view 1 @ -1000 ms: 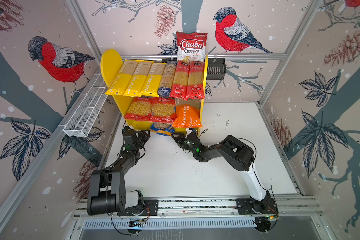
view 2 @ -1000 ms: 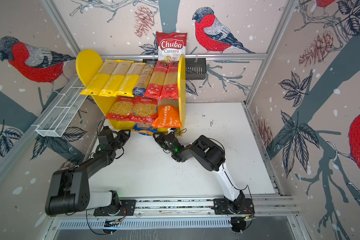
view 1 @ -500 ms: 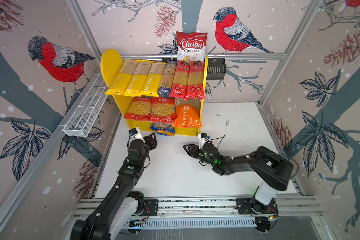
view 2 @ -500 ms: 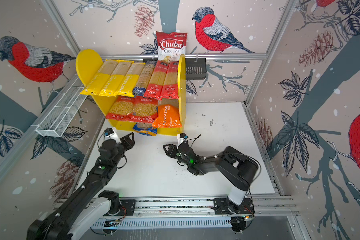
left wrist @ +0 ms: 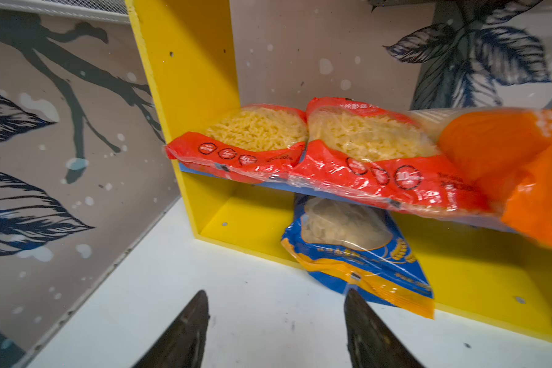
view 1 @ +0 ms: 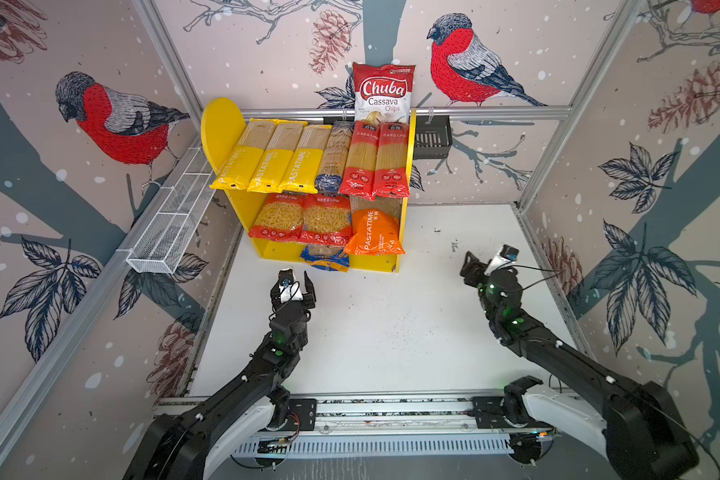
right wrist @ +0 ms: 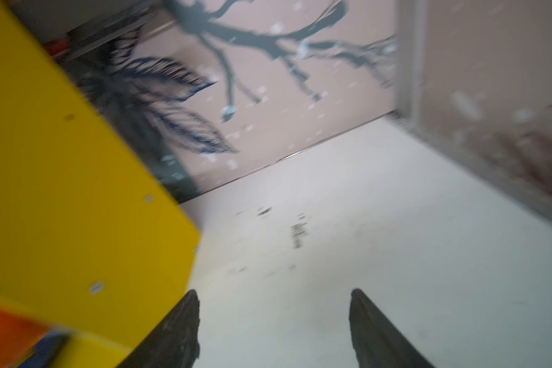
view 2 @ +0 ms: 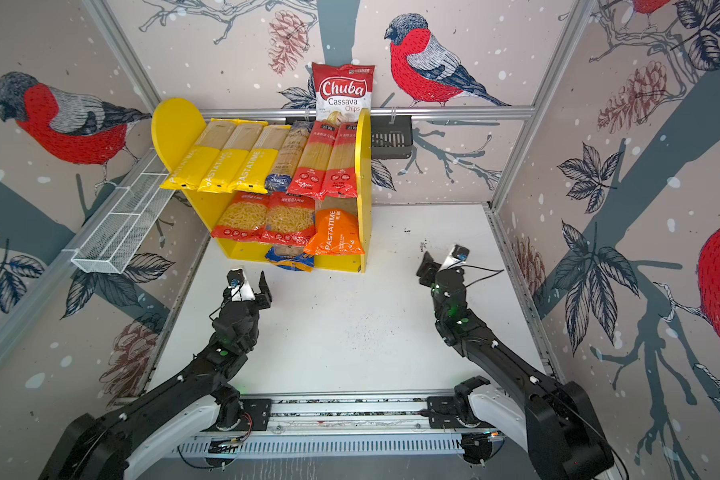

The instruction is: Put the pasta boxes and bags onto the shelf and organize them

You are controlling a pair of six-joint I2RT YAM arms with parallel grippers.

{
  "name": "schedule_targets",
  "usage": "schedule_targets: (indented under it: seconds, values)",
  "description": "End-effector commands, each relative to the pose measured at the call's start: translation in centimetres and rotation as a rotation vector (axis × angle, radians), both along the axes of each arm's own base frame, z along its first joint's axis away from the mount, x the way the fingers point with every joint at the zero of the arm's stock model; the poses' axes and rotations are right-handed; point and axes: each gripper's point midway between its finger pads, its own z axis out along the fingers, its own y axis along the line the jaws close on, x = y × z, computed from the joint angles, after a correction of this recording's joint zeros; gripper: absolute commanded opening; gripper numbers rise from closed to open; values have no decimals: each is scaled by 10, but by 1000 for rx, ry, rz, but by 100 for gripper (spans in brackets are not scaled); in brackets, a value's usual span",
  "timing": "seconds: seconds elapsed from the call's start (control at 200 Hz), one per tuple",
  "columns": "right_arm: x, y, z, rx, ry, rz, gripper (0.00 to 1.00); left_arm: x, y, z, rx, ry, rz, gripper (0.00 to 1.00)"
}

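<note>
Left wrist view: left fingers (left wrist: pixel 190 321) are held apart, empty, as are right fingers (right wrist: pixel 179 331). Packs (view 1: pixel 267 162) are set on the shelf (left wrist: pixel 185 79); the blue bag (left wrist: pixel 357 251), just ahead of the left fingers, juts out. Tidying is judged finished: both arms draw back from the shelf.

Six spaghetti packs (view 1: pixel 296 160); four shorter pasta bags (view 1: pixel 327 220); one chips bag (view 1: pixel 383 93).
</note>
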Motion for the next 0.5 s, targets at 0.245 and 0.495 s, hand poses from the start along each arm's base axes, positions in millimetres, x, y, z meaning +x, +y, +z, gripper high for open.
schedule_targets:
  seconds: [0.245,0.495]
  values:
    - [-11,-91,-37,-132,-18,-287,76,19,46,-19,-92,-89,76,90]
    - [-9,-106,-48,-56,-64,-269,78,35,52,-29,-40,-98,33,97]
